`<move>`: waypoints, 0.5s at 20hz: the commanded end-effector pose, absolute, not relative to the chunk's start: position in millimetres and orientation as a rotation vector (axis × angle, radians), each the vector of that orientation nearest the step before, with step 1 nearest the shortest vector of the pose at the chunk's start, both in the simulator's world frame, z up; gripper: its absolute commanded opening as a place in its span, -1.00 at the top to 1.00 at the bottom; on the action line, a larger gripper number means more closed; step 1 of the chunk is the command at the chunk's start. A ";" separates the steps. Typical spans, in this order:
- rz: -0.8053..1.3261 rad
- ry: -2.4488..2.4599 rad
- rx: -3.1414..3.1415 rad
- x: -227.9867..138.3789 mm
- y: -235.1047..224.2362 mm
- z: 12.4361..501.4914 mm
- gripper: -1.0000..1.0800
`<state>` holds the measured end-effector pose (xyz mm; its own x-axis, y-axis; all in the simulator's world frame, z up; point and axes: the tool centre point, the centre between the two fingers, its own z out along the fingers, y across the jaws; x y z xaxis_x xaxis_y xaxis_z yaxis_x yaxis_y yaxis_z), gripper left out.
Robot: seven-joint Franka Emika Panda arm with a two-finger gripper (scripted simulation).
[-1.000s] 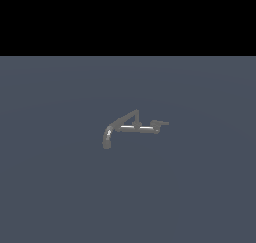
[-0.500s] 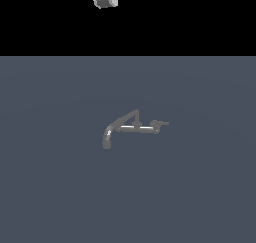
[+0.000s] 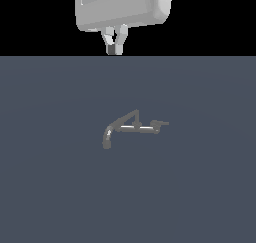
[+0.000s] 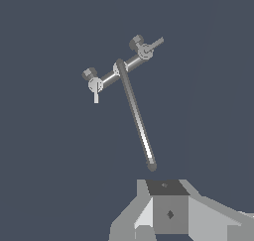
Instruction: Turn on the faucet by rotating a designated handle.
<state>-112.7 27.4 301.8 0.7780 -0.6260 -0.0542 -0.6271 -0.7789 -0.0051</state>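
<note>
The faucet [image 3: 131,128] is a small dull-grey tap low on the dark floor, its spout [image 3: 107,141] curving down toward the exterior view's left. The handle [image 3: 161,122] is a short level lever at the tap's end toward the exterior view's right. A thin slanted rod [image 3: 126,118] forms a peak over the pipe. My gripper [image 3: 114,49] hangs high above and well apart from the faucet, fingers pressed together, holding nothing. In the wrist view the faucet [image 4: 130,89] lies ahead of my fingers [image 4: 168,212], with a lever at each end of its crossbar.
Only the flat blue-grey floor [image 3: 55,187] surrounds the tap. The white hand body [image 3: 125,7] fills the upper middle of the exterior view against a black background.
The hand has come down into the exterior view from above; one second ago it was out of frame, half a second ago only a tip showed. The faucet has not moved.
</note>
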 end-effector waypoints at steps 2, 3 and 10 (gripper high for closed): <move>0.070 1.171 -2.890 -92.9 22.7 279.7 1.00; 0.069 1.208 -2.875 -87.4 20.9 273.5 1.00; 0.056 1.464 -2.758 -50.4 4.1 230.2 1.00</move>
<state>-58.4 8.2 239.9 0.5928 -0.8042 -0.0434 -0.8049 -0.5934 -0.0001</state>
